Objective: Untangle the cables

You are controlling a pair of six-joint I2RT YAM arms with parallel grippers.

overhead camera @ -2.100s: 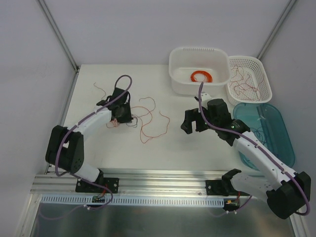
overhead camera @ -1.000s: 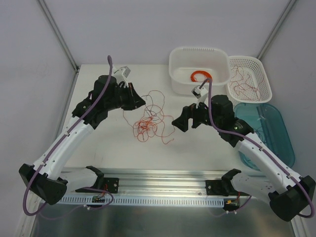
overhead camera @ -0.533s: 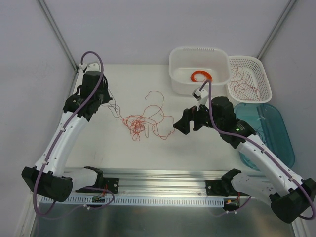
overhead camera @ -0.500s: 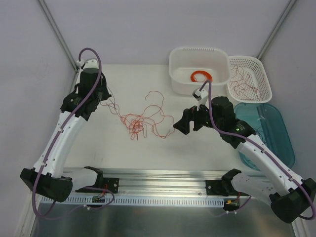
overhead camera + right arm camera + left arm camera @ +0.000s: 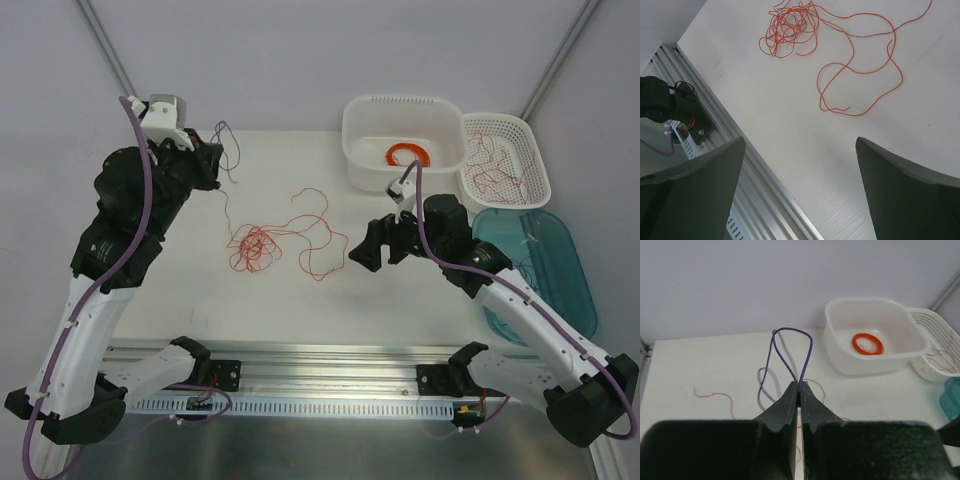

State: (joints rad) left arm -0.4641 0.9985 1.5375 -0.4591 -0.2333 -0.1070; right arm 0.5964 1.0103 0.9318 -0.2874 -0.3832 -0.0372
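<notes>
The cables are hair-thin wires. A small scribbly red knot (image 5: 249, 246) lies on the table's left half, and looser red loops (image 5: 318, 240) trail right from it. The right wrist view shows the same knot (image 5: 790, 24) and a wide loop (image 5: 860, 75). My left gripper (image 5: 207, 160) is raised at the back left, shut on a dark purple wire (image 5: 790, 342) that arches out past its fingertips (image 5: 792, 390). A thin strand runs from below it down to the knot. My right gripper (image 5: 362, 250) hovers open just right of the loops, with nothing between its fingers (image 5: 725, 165).
A white tub (image 5: 365, 170) at the back holds a neat orange ring coil (image 5: 408, 155). Right of it is a lattice basket (image 5: 540, 170) with loose red strands, then a teal tray (image 5: 575, 290). One red strand (image 5: 715, 396) lies far left. An aluminium rail (image 5: 330, 355) borders the near edge.
My left arm has risen and swung back to the left with the dark wire in its jaws. The red knot has slid left behind it. The right arm has barely moved.
</notes>
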